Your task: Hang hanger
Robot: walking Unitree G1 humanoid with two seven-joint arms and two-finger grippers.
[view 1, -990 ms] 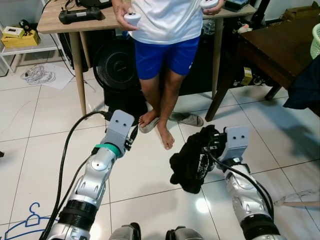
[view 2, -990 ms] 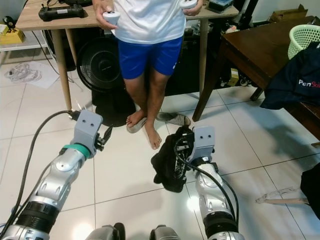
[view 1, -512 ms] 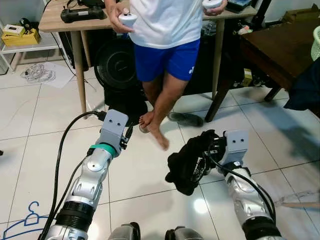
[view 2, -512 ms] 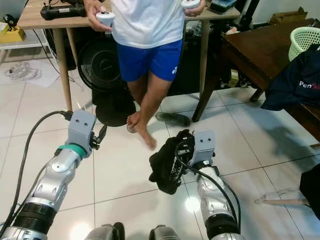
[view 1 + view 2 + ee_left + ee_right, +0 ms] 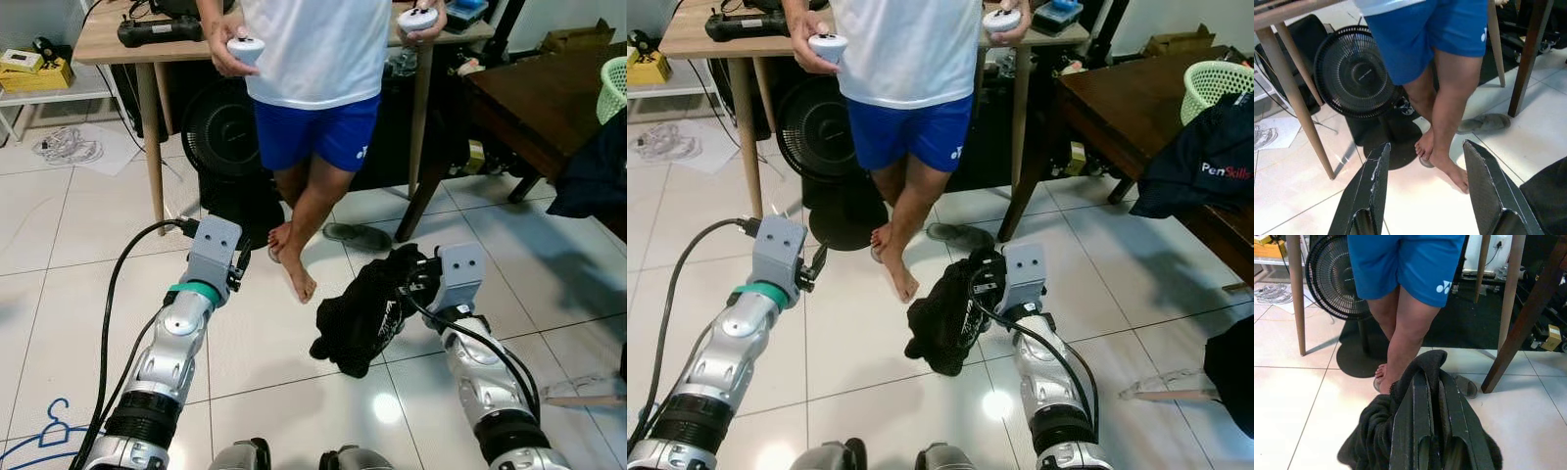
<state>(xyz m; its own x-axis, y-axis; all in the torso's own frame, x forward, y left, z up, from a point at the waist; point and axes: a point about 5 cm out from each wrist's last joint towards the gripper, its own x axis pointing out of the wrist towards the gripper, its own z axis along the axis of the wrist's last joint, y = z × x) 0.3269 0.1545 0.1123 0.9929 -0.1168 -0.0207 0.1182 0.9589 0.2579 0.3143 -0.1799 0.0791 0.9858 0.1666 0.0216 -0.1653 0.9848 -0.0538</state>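
Note:
My right gripper [image 5: 405, 281] is held out at mid height above the floor and is shut on a black garment [image 5: 358, 318], which hangs in a bunch from its fingers [image 5: 1422, 411]. No hanger can be made out inside the cloth. A thin blue hanger [image 5: 44, 443] lies on the white tiles at the near left, beside my left arm. My left gripper [image 5: 1426, 147] is open with nothing between its fingers, raised and pointing at a person's legs [image 5: 312, 211].
A person in blue shorts stands close ahead holding two controllers. Behind them are a black floor fan [image 5: 230, 122] and a light wooden table [image 5: 108, 44]. A dark wooden table [image 5: 534, 93] with a green basket [image 5: 1213, 90] and a navy garment [image 5: 1205, 162] stands at the right. A slipper [image 5: 358, 236] lies on the floor.
The person has shifted their feet and now stands with legs crossed. The view has swung a little. My right gripper still holds the black garment; the left stays open.

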